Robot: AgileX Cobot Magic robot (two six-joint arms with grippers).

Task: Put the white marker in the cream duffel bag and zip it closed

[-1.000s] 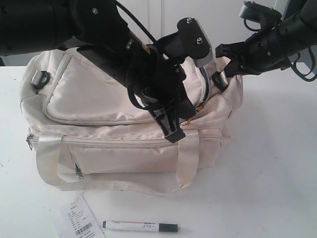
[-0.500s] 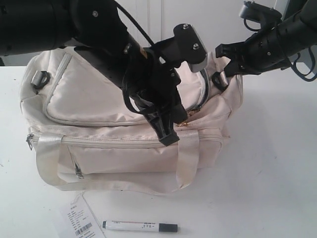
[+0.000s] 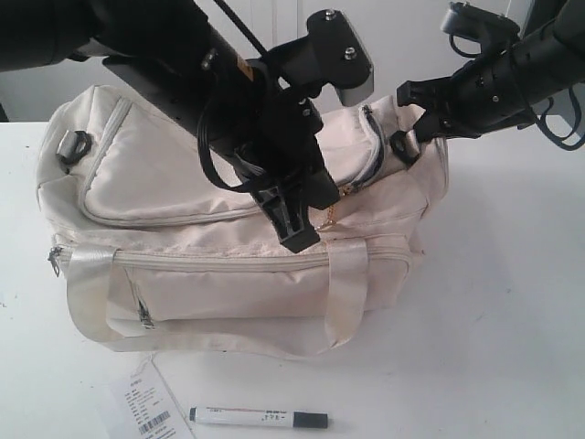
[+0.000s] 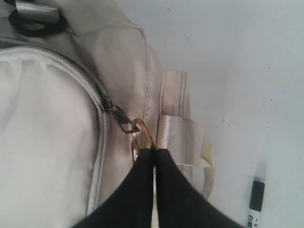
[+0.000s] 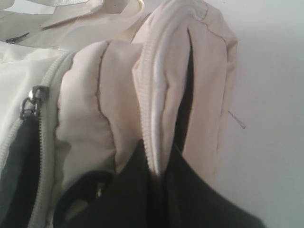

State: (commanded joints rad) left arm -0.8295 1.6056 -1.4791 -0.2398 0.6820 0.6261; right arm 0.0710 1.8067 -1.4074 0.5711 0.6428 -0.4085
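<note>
Pinching zipper ring (image 4: 142, 134) with left gripper (image 4: 153, 152), right gripper (image 5: 159, 164) clamping cream duffel bag (image 3: 183, 174), white marker (image 3: 258, 419), barcode tag (image 3: 146, 408) print illegible.

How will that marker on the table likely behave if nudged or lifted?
The marker is a slim round barrel lying flat on the smooth table, so a nudge would probably roll it. It looks small, so likely light and stiff.

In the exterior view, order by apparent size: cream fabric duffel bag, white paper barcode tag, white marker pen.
Cream fabric duffel bag, clearly largest.
White paper barcode tag, cut by the frame edge.
White marker pen: longer but thinner, so close to the tag.
</note>
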